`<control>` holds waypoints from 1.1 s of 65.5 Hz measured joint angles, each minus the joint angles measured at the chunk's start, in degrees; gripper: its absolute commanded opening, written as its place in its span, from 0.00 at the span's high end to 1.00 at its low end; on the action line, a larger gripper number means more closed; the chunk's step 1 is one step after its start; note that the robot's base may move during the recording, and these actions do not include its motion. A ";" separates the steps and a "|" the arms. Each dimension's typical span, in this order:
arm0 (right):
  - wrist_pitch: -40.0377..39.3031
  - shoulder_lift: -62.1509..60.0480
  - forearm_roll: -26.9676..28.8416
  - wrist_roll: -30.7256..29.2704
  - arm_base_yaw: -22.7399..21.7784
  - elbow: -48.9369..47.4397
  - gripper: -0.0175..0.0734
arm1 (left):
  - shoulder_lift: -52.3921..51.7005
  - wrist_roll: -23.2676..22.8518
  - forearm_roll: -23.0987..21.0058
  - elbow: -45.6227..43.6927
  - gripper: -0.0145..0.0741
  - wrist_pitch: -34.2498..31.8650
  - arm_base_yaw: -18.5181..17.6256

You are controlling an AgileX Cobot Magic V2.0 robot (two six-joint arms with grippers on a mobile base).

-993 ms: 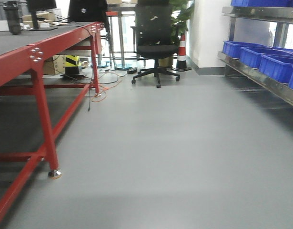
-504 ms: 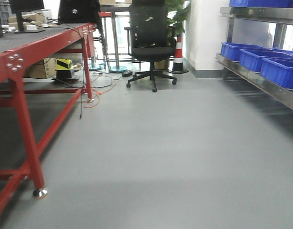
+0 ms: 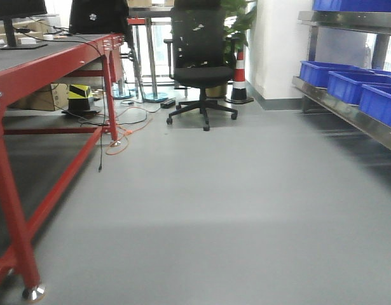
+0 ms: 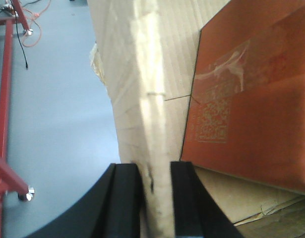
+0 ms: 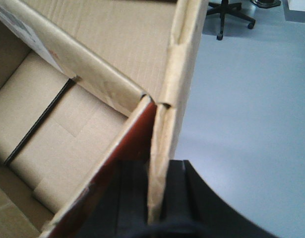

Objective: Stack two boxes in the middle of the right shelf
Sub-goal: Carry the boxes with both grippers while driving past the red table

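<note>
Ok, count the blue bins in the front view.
4 blue bins: three in a row on the rack's lower tier, one cropped on the tier above. More may lie off-frame right.

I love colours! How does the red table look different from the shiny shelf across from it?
The table has a red frame and a black top; the shelf is bare shiny metal. The table stands on the left and carries a monitor; the shelf runs along the right and holds blue bins. Both border the grey floor.
</note>
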 measured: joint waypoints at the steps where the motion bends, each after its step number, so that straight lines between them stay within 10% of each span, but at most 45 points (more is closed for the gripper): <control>1: 0.00 0.00 0.00 0.00 0.00 0.00 0.97 | 0.00 0.00 0.00 0.00 0.96 0.00 0.00; 72: -0.09 0.00 0.00 0.00 0.00 0.00 0.97 | 0.00 0.00 0.00 0.00 0.96 0.00 0.00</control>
